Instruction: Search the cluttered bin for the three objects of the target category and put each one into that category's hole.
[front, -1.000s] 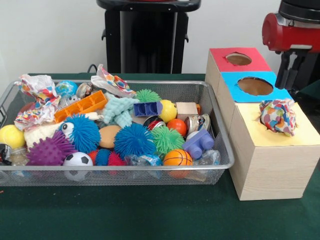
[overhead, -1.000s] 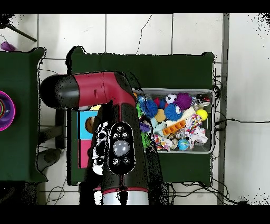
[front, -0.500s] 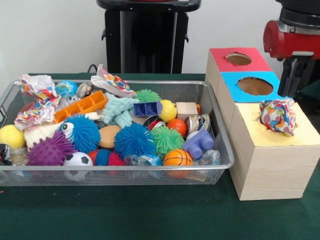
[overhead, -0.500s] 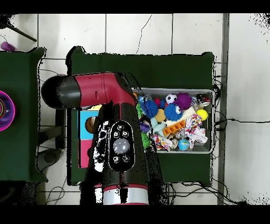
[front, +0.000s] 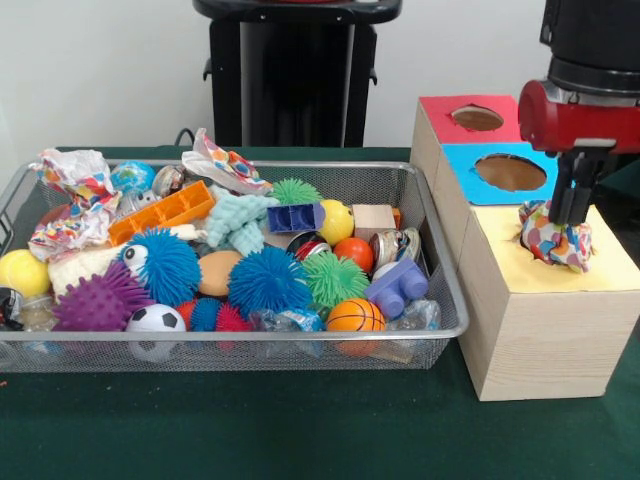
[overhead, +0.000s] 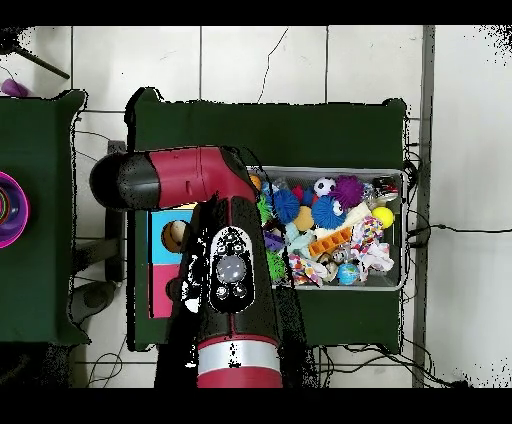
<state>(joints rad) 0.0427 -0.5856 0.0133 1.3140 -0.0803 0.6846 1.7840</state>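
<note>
Front view: my gripper (front: 571, 208) sits right over the crumpled patterned paper (front: 556, 236) lodged at the yellow hole of the sorting box (front: 520, 320). Jaw state, closed. I'd push down next.

A wire basket (front: 440, 290) full of toys sits on the table (front: 300, 430), with a long box (front: 520, 330) just beside it at 3 o'clock. The box top has holes in a row: one hole (front: 477, 118) at the far end, a second hole (front: 510, 172) before it. On the nearest section lies a crumpled paper wad (front: 555, 238), with the gripper (front: 570, 205) directly above it. Inside the basket, a soccer ball (front: 155, 320) lies at 7 o'clock and a basketball (front: 355, 316) at 5 o'clock.
</note>
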